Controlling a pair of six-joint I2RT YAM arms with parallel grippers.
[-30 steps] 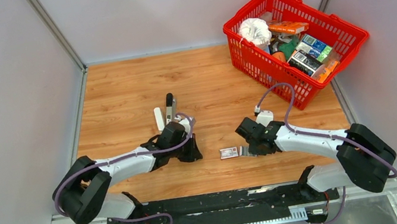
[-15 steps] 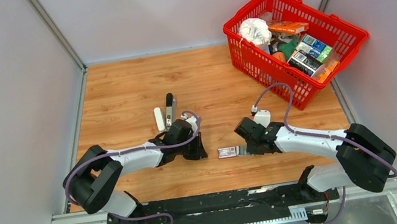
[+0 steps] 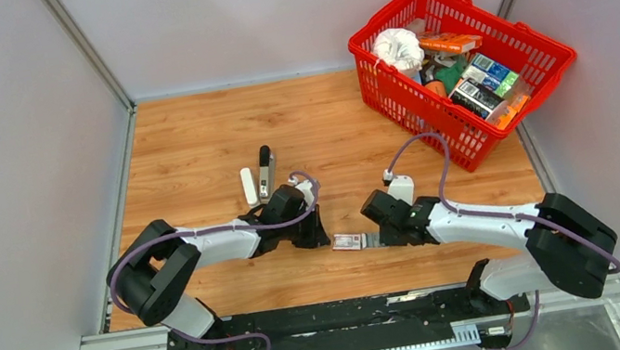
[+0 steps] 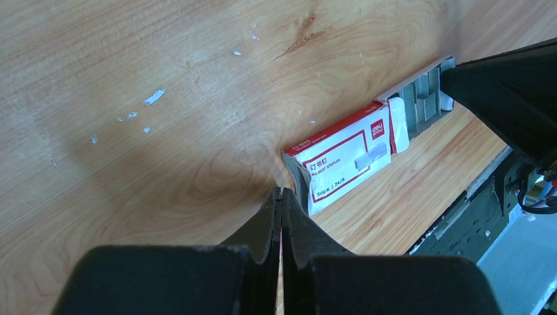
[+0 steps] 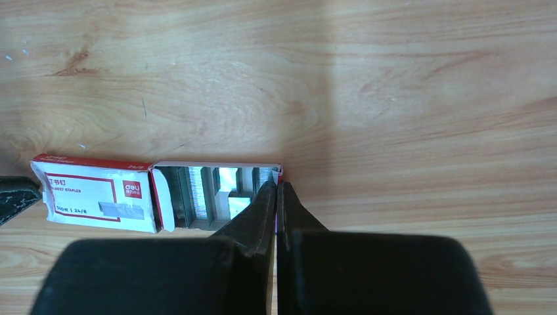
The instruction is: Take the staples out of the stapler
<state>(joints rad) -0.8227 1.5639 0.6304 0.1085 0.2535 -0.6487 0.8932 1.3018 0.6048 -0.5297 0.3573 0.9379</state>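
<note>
The stapler (image 3: 265,171) lies on the wood table, black and silver, with a white piece (image 3: 248,186) beside it, behind my left arm. A small red-and-white staple box (image 3: 347,242) lies between my grippers with its inner tray pulled out to the right. Silver-grey staples (image 5: 197,190) lie in strips in the tray; they also show in the left wrist view (image 4: 423,95). My right gripper (image 5: 276,187) is shut on the tray's right end wall. My left gripper (image 4: 281,194) is shut, its tips at the left end of the box sleeve (image 4: 341,157).
A red basket (image 3: 550,52) full of packets and boxes stands at the back right. Grey walls close in the table on the left, back and right. The black rail (image 3: 339,321) with the arm bases runs along the near edge.
My right gripper has moved left with the staple box. My left gripper has moved right, and its tips now meet the box's left end.
</note>
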